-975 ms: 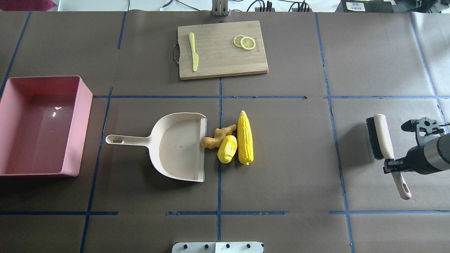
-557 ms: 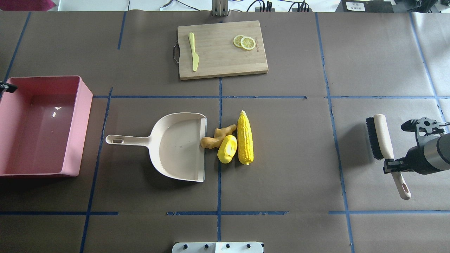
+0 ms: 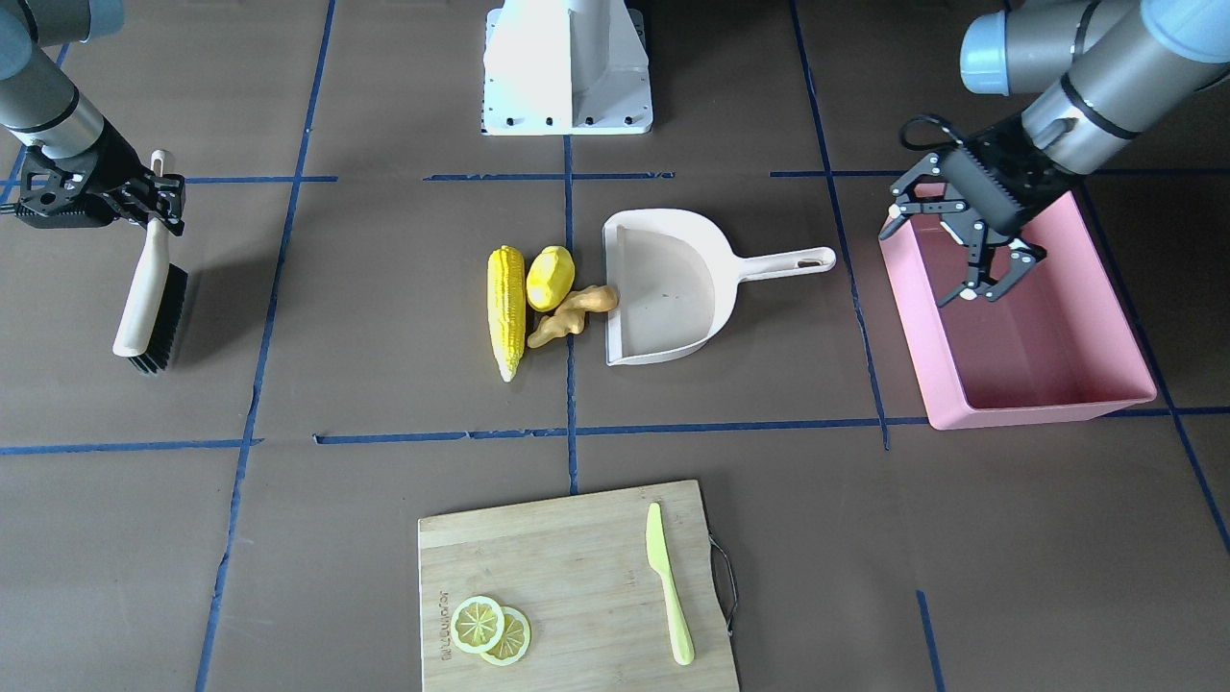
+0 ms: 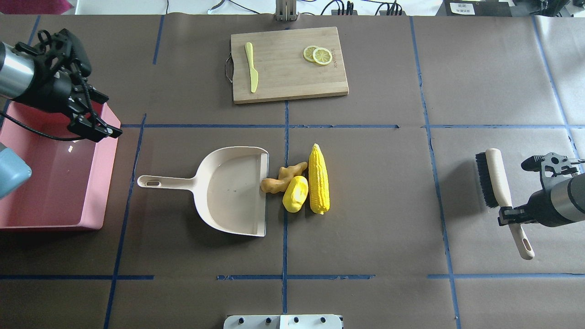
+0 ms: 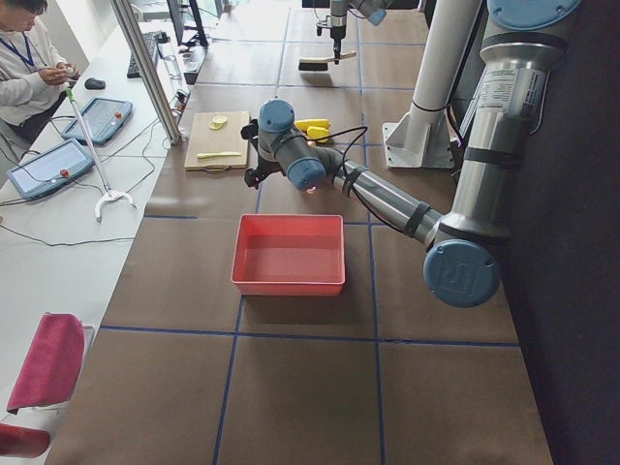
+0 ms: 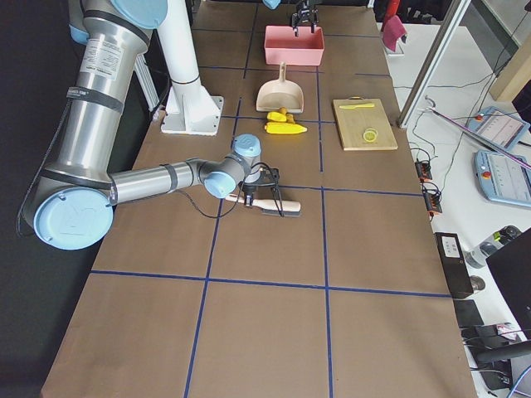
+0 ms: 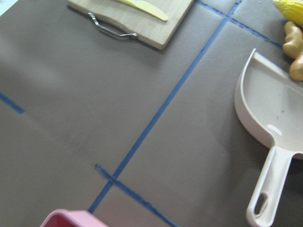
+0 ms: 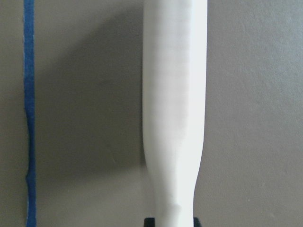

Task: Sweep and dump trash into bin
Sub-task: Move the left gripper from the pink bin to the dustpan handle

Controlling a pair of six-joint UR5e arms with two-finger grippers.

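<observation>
The corn cob, the yellow lemon-like fruit and the ginger root lie together at the open mouth of the cream dustpan. The ginger touches the dustpan's lip. The pink bin stands at the left and looks empty. My left gripper hangs open and empty above the bin's far right corner; it also shows in the front-facing view. My right gripper is shut on the cream handle of a black-bristled brush at the far right. The handle runs down the middle of the right wrist view.
A wooden cutting board at the back centre holds a pale green knife and lemon slices. The robot's base stands at the near edge. Blue tape lines cross the brown table cover.
My left arm has swung into view from the left and now hangs over the bin's far right corner. The right arm, brush, dustpan and trash have not moved.
</observation>
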